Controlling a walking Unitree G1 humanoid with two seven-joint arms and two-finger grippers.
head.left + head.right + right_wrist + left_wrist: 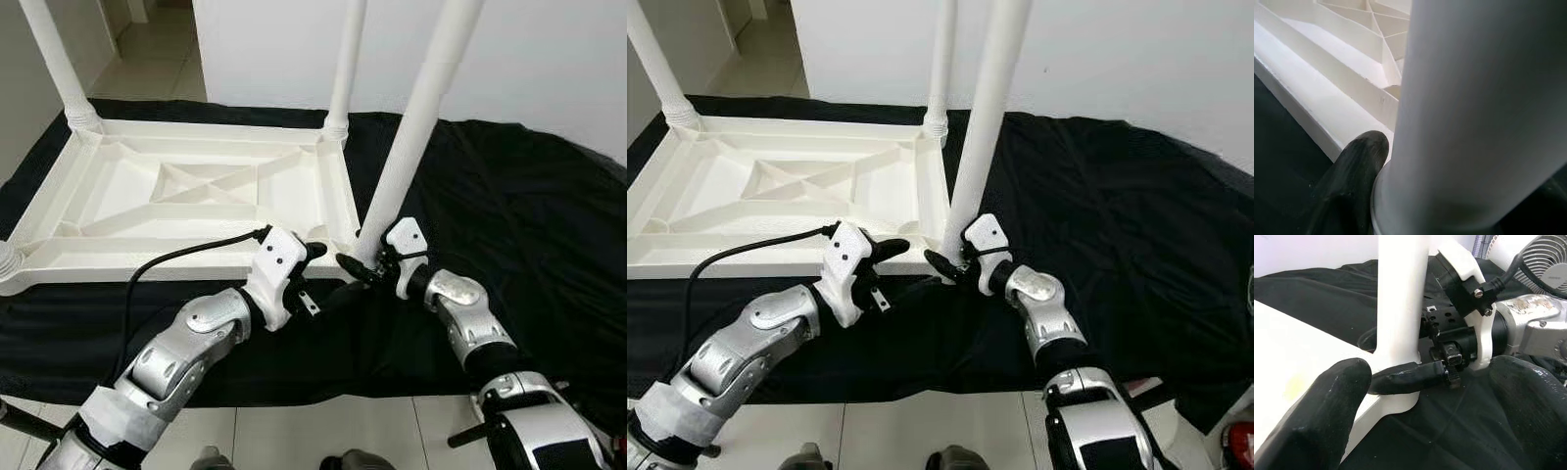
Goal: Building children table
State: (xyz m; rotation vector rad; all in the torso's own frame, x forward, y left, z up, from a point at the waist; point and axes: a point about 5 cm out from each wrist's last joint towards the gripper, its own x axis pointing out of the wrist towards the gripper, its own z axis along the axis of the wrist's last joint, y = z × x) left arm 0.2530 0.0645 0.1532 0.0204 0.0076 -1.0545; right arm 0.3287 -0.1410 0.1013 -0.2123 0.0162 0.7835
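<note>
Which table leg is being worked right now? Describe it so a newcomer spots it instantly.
Find the upside-down white tabletop on the black cloth. Three legs stand at its corners; take the leg at the near corner on the robot's right. Unlike the others, it has the right pincer at its base.

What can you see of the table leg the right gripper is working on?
The near-right leg is a plain white plastic-looking tube, standing slightly tilted at the corner of the upturned tabletop on the black cloth. Its flared base meets the corner socket. The right gripper has its jaws around that base, one finger pressed against it.
</note>
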